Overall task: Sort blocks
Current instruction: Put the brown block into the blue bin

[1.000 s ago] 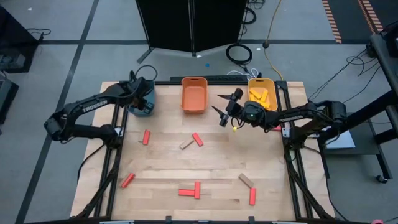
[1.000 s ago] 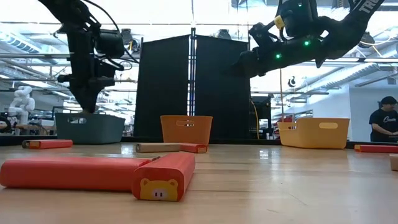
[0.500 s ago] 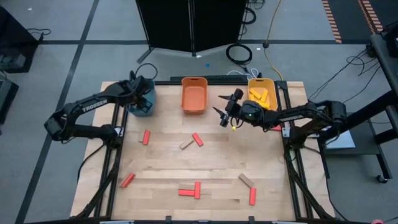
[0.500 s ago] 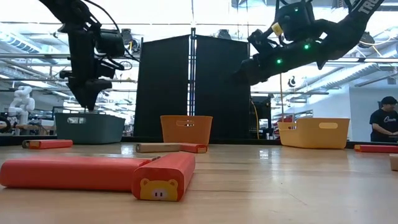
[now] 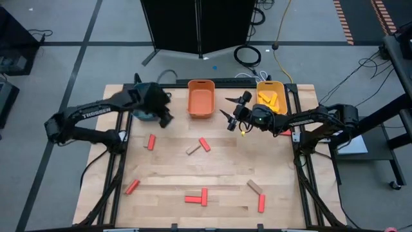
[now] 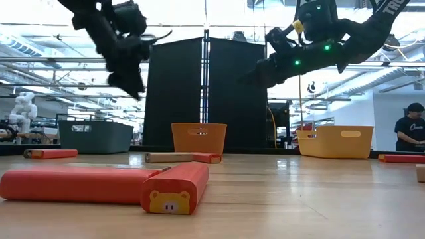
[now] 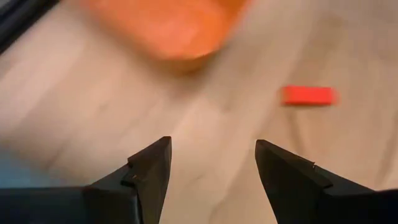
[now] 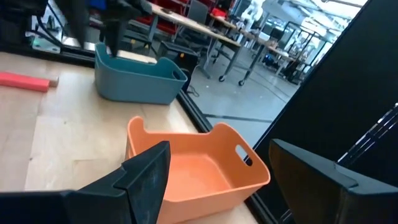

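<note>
Wooden table [image 5: 225,164] strewn with red and tan blocks [image 5: 204,144] across its middle and near edge, seen whole only from above. Left pincer [image 5: 165,119] up off the table beside the teal bin [image 5: 147,115], spread and empty; blurred in its wrist view, one red block [image 7: 308,95] beyond. Orange bin [image 5: 201,98] at centre back. Right pincer [image 5: 229,111] aloft between orange and yellow bin [image 5: 271,95], spread, empty. Yellow blocks [image 5: 270,98] inside that bin hidden from table level.

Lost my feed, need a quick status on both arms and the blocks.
Left gripper open, empty, airborne beside teal bin. Right gripper open, empty, between orange bin and yellow bin. Red blocks and tan blocks scattered on table. Nothing obstructing.
</note>
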